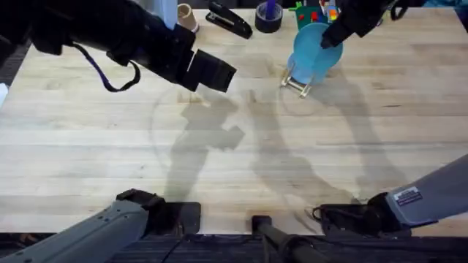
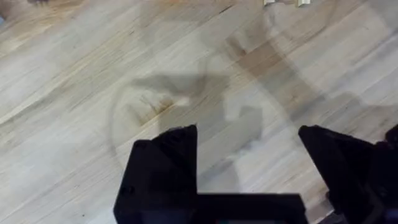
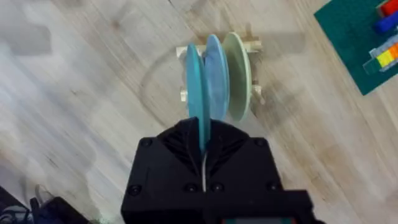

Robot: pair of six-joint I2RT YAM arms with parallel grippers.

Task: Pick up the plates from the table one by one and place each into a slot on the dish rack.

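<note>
Two plates stand on edge in the dish rack (image 3: pixel 252 45) at the back right of the table (image 1: pixel 234 146): a pale blue plate (image 3: pixel 216 78) and a cream plate (image 3: pixel 236 74). My right gripper (image 3: pixel 202 140) is shut on the rim of the turquoise plate (image 1: pixel 313 51), which sits over the rack (image 1: pixel 296 84) with the right gripper (image 1: pixel 333 38) above it. The left gripper (image 1: pixel 212 71) hovers over bare wood left of the rack. In the left wrist view the left gripper (image 2: pixel 249 143) is open with nothing between its fingers (image 2: pixel 168 162).
Along the back edge lie a black stapler (image 1: pixel 229 20), a dark tape roll (image 1: pixel 268 18) and a green mat (image 3: pixel 360 37) with coloured bricks (image 1: pixel 314 13). A tan cylinder (image 1: pixel 186 16) stands behind the left arm.
</note>
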